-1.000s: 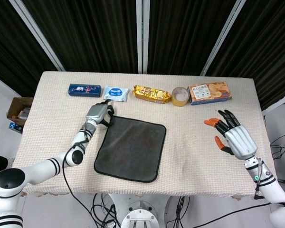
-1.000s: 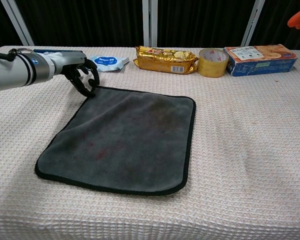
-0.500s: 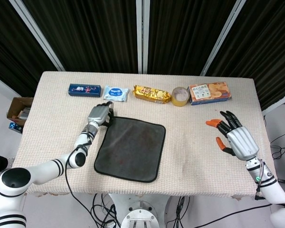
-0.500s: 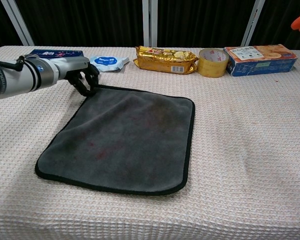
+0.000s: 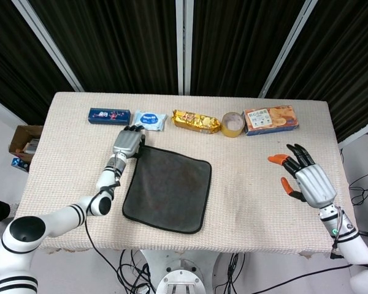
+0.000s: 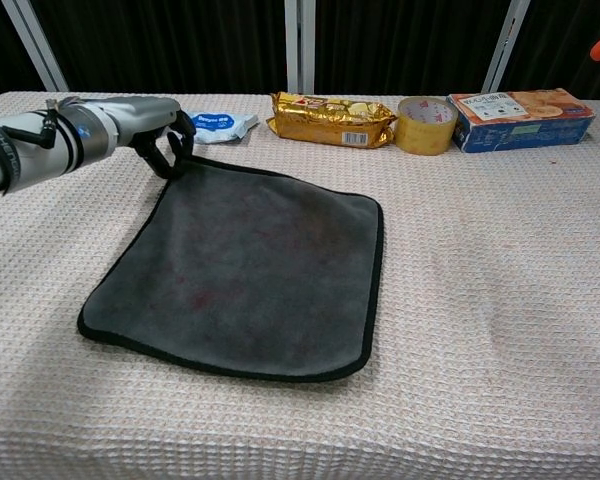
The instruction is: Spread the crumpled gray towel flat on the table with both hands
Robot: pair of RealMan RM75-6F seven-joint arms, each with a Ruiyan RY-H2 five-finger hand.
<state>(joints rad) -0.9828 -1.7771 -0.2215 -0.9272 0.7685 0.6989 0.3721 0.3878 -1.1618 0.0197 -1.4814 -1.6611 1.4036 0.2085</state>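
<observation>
Since the earlier frame, the gray towel [image 6: 242, 275] is being dragged a little toward the far edge by the left hand [image 5: 126, 144], which is pinching its far left corner. From this hand the cloth is lying flat, toward the near right. Well apart on the right, the right hand [image 5: 308, 181] is being held with fingers spread, gripping nothing.

A robot test lab: black curtains [image 5: 110, 43] hung on white frame bars fill the frame's top, and loose cables [image 5: 135, 269] trail beneath the cloth-covered table [image 5: 245, 171] at the bottom.
</observation>
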